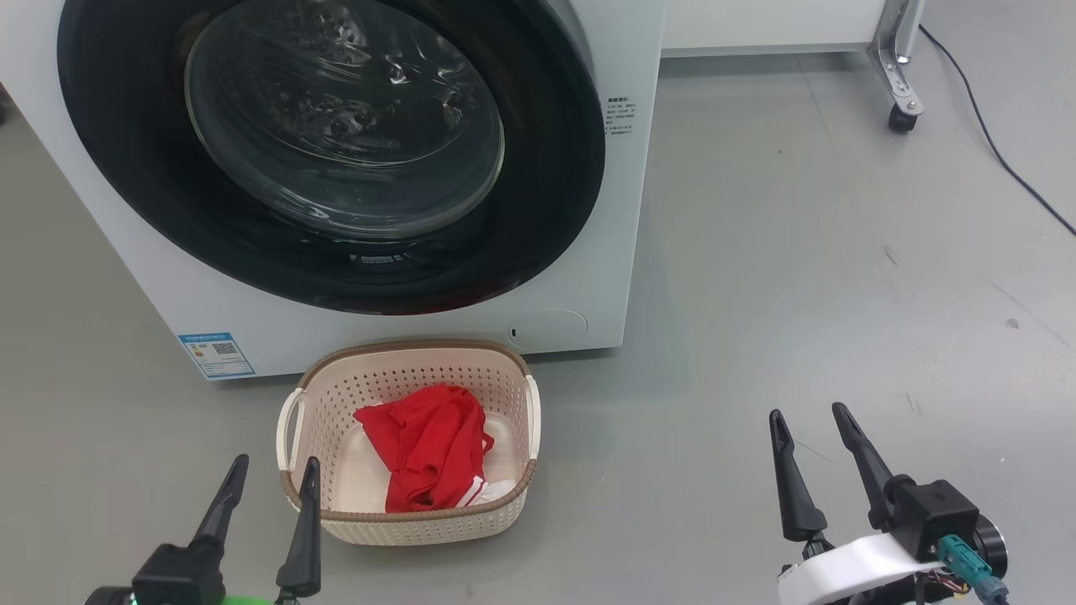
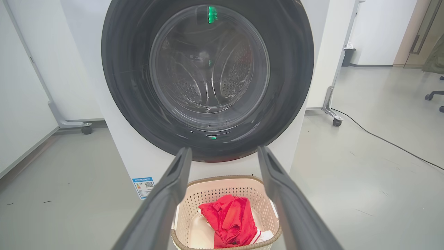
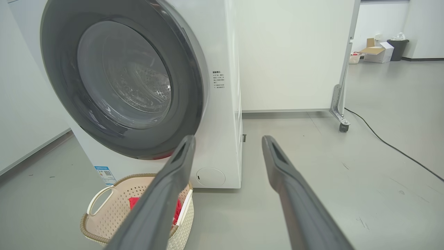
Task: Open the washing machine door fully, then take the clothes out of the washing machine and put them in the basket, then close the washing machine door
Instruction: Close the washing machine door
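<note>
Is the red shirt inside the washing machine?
No, the red clothes lie crumpled in the basket on the floor in front of the washing machine.

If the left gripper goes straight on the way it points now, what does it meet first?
Most likely the closed washing machine door. The left gripper seems to pass above the basket, though depth is unclear.

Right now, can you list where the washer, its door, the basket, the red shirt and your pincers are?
Washer: big white front-loading washing machine, on grey floor
Door: round black-rimmed glass door, shut
Basket: cream perforated plastic basket, before the washer
Clothes: red fabric garment, crumpled inside basket
Left pincer: open, empty, beside basket
Right pincer: open, empty, above floor
</note>
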